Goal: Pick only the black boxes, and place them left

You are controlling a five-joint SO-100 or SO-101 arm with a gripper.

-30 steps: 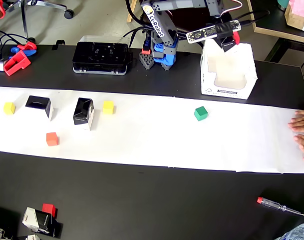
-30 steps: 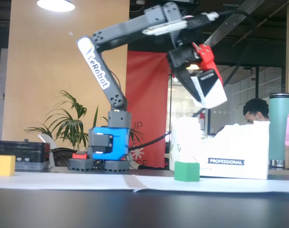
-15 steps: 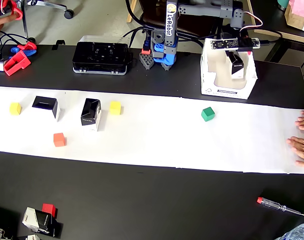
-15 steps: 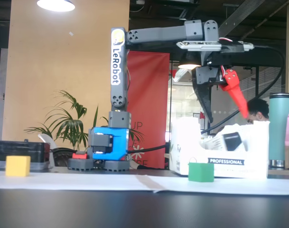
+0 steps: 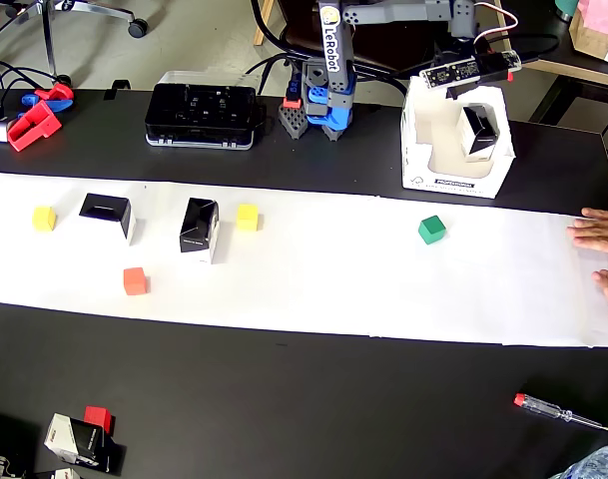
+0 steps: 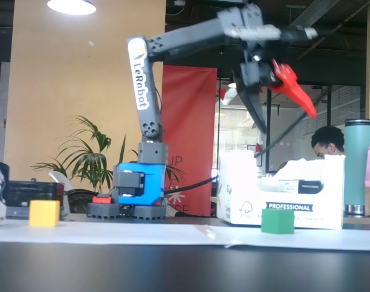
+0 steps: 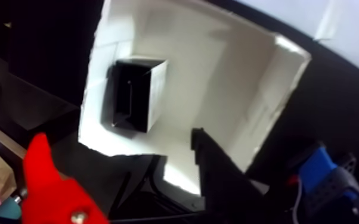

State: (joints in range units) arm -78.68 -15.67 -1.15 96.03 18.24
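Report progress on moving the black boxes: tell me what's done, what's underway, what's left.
Done: one black box lies inside the white carton at the right of the overhead view. In hand: nothing; the gripper hangs open and empty above that carton. Left: two black boxes sit on the white paper among the coloured cubes. Another black box sits at the table's lower left corner.

Overhead view — straight down on the table (image 5: 284, 399), arm base at 12 o'clock. Fixed view — table-level, close. Wrist view looks into the white carton (image 7: 229, 71), which all three share.
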